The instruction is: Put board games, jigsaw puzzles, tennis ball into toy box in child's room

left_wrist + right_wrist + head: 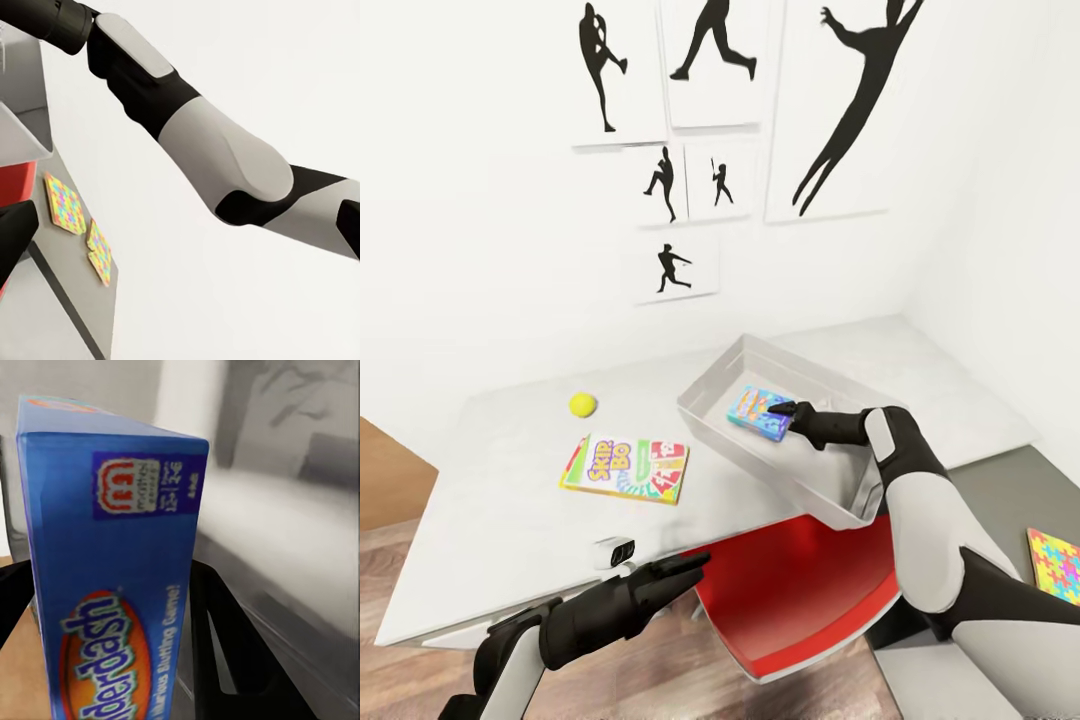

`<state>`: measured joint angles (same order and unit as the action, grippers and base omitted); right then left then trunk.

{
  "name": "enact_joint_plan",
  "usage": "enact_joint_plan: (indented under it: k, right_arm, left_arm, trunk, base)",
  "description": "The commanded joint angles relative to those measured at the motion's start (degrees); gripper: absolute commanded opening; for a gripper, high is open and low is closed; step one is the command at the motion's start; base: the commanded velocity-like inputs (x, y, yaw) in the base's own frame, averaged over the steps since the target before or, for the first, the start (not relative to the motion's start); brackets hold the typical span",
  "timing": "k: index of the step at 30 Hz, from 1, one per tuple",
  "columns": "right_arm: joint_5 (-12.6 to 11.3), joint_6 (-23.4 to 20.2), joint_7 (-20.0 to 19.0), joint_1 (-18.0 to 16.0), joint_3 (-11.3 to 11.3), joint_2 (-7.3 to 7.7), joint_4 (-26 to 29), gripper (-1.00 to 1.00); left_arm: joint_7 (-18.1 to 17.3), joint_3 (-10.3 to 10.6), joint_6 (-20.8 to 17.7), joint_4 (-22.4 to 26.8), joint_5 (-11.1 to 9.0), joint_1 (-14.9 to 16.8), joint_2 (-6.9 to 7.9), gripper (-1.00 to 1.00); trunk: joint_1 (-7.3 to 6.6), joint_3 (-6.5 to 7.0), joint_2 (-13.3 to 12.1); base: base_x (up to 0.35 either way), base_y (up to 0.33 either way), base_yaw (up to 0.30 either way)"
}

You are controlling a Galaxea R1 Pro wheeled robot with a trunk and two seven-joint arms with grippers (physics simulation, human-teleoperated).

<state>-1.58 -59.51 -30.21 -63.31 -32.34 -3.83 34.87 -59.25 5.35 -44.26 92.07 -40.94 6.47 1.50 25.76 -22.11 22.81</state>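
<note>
Blue was the little game box (760, 412) we held in our right gripper (788, 411), and its fingers were pinched on the box. Up close in the right wrist view, the blue box (112, 577) had a round orange label with part of a name on it, and a dark finger (225, 652) showed beside it. We held the box over the inside of the grey toy box (710, 415). We could not tell if it touched the bottom. The toy box sat tilted on the pale table (480, 480), with one end sticking out past the front edge.

Beside the toy box lay the Skip-Bo game (626, 468), flat on the table. Just behind it sat the small yellow tennis ball (583, 404), apart from the game.

Off to our right, one bright jigsaw puzzle (1056, 565) lay on the dark grey part of the table. In the left wrist view we saw two puzzle boxes (64, 204) (100, 252) lying close together there.

Our left gripper (695, 567) hung low in front of the table, holding nothing. We could not tell if its fingers were spread or pressed together. Below was a red chair (790, 600). On the white wall hung black pictures (670, 267) of ball players.
</note>
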Motion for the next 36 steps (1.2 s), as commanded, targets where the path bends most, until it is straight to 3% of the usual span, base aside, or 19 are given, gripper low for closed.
enact_joint_plan:
  k: [1, 17, 36]
  right_arm:
    - [-0.36, -0.49, 0.07, -0.19, -0.41, -0.17, 0.06, -1.00]
    - [-0.28, -0.49, 0.15, -0.73, -0.36, -0.53, 0.72, -1.00]
    - [-0.34, -0.49, 0.94, -1.13, -0.37, -0.60, 0.81, -1.00]
  left_arm:
    - [0.02, 0.07, -0.36, 0.02, -0.37, 0.04, 0.09, 1.00]
    - [-4.06, 0.75, -0.23, 0.04, -0.37, 0.17, 0.00, 1.00]
    - [-4.48, 2.46, -0.22, 0.04, -0.35, 0.62, 0.37, 1.00]
  trunk:
    - [0.03, -0.14, 0.11]
    - [0.03, -0.37, 0.11]
    - [0.03, -0.38, 0.11]
  base:
    - [0.000, 0.000, 0.000]
    - [0.000, 0.000, 0.000]
    - [0.000, 0.000, 0.000]
